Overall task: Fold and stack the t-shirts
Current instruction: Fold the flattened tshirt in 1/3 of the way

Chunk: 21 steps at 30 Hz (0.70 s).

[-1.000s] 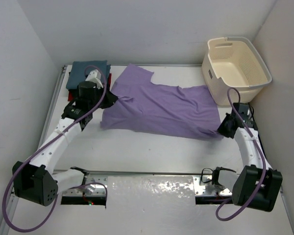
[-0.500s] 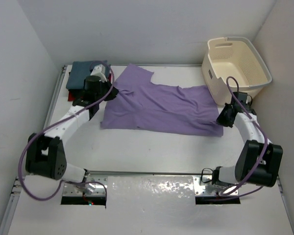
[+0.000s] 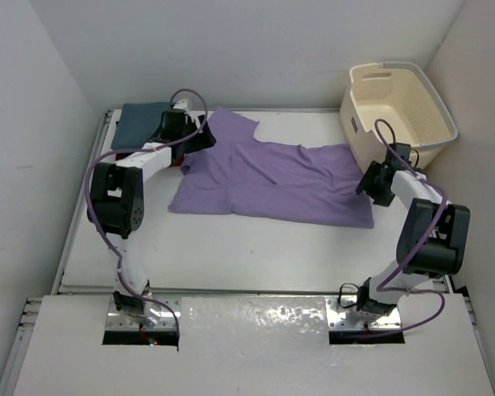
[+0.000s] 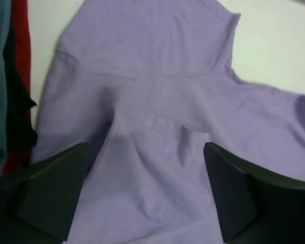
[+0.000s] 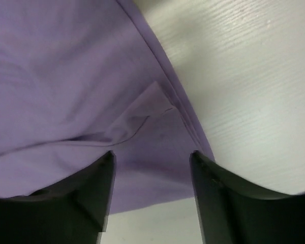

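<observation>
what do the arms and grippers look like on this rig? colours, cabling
The left arm and right arm have white links between bulky black joint housings. A purple cable loops loosely along each arm. The left gripper and right gripper each have two plain, dark, wedge-shaped fingers. No markings visible.

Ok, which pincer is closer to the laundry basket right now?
Right. The right pincer hovers at the lavender t-shirt edge just beside the basket; the left pincer is far off, over the shirt's opposite end.
</observation>
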Available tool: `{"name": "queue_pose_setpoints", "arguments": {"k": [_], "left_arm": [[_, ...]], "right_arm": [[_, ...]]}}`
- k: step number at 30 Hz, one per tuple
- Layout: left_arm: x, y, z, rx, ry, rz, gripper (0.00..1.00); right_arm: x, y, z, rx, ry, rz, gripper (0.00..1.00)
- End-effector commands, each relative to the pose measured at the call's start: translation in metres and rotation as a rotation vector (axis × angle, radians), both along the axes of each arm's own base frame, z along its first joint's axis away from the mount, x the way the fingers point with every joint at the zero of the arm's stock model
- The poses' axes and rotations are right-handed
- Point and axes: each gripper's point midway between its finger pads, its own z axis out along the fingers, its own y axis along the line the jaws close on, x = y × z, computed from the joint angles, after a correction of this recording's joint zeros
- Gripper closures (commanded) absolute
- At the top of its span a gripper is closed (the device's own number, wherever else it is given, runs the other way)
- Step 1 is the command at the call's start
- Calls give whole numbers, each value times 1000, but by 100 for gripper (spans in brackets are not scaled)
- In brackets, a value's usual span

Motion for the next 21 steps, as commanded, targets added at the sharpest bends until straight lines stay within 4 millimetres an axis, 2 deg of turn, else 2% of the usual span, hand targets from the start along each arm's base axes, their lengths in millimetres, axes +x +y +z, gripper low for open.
{"name": "queue_pose_setpoints", "arguments": {"k": [1, 2, 4, 5, 6, 7, 8, 9, 11, 12, 13, 14, 15, 16, 17, 21], "left_arm": [[15, 1, 46, -19, -91, -13, 1], [14, -3, 59, -35, -116, -31, 0], [7, -10, 66, -61, -126, -68, 0], [4, -11, 76, -70, -140, -72, 0], [-4, -12, 71, -76, -126, -81, 0], [-10, -15, 69, -93, -113, -95, 0], [-12, -18, 84, -111, -157, -105, 0], [-23, -21, 70, -122, -127, -120, 0], [-36, -28, 71, -158, -122, -128, 0], [-47, -28, 56, -162, -84, -126, 0], [-54, -31, 53, -170, -73, -124, 0], [-59, -32, 48, -170, -64, -126, 0], [-71, -31, 31, -168, -25, -124, 0], [-75, -30, 25, -167, -12, -116, 0], [-80, -28, 16, -164, 11, -106, 0], [-101, -21, -27, -147, 117, -78, 0]], "right_arm": [[30, -8, 38, -53, -119, 46, 29], [28, -8, 41, -56, -128, 47, 28], [26, -4, 55, -62, -180, 54, 26], [18, 0, 50, -59, -172, 61, 25], [16, 6, 56, -61, -192, 78, 24], [12, 13, 54, -46, -192, 103, 18], [6, 19, 47, -34, -176, 120, 17], [6, 27, 46, -32, -177, 149, 17], [2, 38, 36, -19, -157, 183, 16], [1, 46, 33, -9, -144, 203, 16], [-2, 51, 26, -3, -130, 216, 15], [-2, 54, 23, -5, -126, 227, 9], [-2, 57, 19, -13, -123, 235, 8], [-4, 58, 14, -8, -107, 236, 7], [-5, 56, 10, -11, -92, 231, 1], [-12, 57, -11, 5, -47, 204, 1]]}}
